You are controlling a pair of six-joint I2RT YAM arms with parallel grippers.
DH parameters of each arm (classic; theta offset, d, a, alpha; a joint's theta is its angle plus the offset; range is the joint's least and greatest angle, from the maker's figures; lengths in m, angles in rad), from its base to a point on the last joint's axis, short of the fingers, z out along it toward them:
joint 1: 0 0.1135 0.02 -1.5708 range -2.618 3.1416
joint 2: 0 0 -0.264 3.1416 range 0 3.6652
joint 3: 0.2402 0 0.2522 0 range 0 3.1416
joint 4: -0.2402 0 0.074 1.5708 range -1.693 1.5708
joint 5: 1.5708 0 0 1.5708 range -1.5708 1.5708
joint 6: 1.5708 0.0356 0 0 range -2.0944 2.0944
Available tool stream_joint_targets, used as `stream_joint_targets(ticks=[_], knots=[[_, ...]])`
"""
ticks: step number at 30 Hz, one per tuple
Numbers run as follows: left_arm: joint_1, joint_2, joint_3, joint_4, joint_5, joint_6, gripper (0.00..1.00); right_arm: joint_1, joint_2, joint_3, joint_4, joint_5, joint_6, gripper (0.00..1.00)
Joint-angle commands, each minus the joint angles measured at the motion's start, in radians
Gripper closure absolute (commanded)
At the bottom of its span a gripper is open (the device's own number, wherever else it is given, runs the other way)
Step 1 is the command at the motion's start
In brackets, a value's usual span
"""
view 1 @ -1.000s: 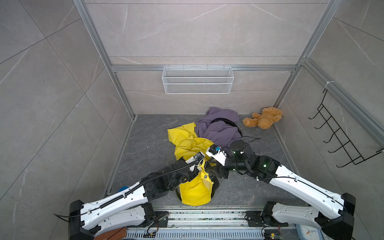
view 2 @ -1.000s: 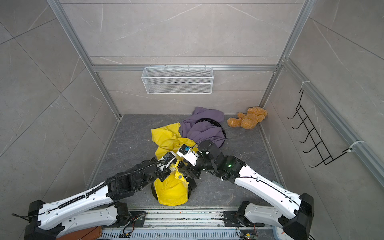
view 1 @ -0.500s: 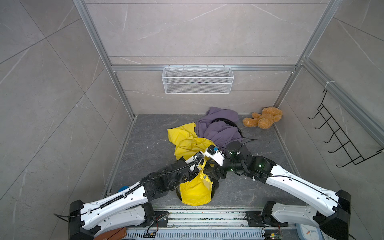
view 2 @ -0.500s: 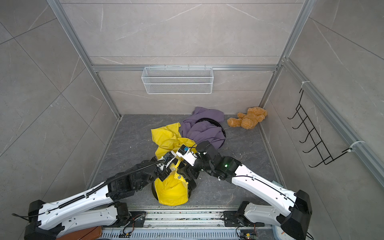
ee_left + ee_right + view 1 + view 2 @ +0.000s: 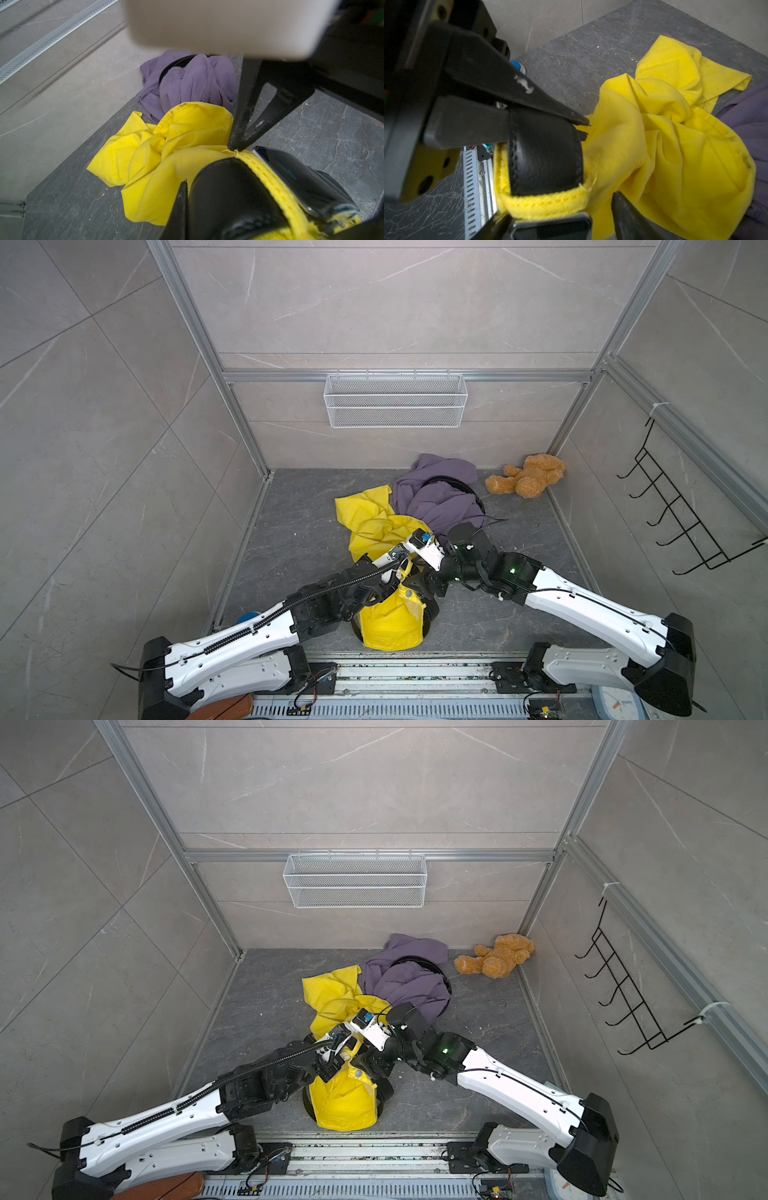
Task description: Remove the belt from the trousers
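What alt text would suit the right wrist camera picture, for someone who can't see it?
A black belt, pinched by the shut left hand, sits in the waistband of crumpled yellow trousers. The open right hand straddles the waistband; purple clothing lies beyond.

Up high, both top views stare steeply down, side by side, toward the back wall (image 5: 395, 302), sharing the whole floor (image 5: 291, 539) from the wire basket (image 5: 395, 406) to the teddy bear (image 5: 496, 961). Down low, the left wrist camera sits tight over the belt (image 5: 228, 197), facing the purple garment (image 5: 191, 83) and that wall. The right wrist camera, just as close, looks the opposite way toward the slotted rail (image 5: 475, 187), and both catch the belt and the yellow trousers (image 5: 664, 145).
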Motion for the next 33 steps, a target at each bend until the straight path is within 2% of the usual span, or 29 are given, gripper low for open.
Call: stream_joint_targets(ticks=[1, 8, 19, 24, 27, 33], knots=[[-0.012, -0.016, 0.056, 0.125, -0.015, -0.043, 1.0, 0.009, 0.01, -0.025, 0.033, 0.029, 0.025, 0.29], [-0.012, -0.036, 0.057, 0.119, -0.03, -0.046, 1.0, 0.009, -0.007, -0.082, 0.079, 0.022, 0.044, 0.28], [-0.024, -0.015, 0.073, 0.107, -0.019, -0.043, 1.0, 0.008, -0.007, -0.066, 0.106, 0.04, 0.043, 0.29], [-0.026, -0.021, 0.072, 0.109, -0.023, -0.044, 1.0, 0.008, 0.001, -0.068, 0.108, 0.043, 0.045, 0.34], [-0.027, -0.026, 0.072, 0.106, -0.026, -0.045, 1.0, 0.008, 0.002, -0.074, 0.116, 0.039, 0.051, 0.42], [-0.029, -0.043, 0.061, 0.084, -0.048, -0.054, 1.0, 0.003, -0.009, -0.081, 0.127, 0.033, 0.063, 0.71]])
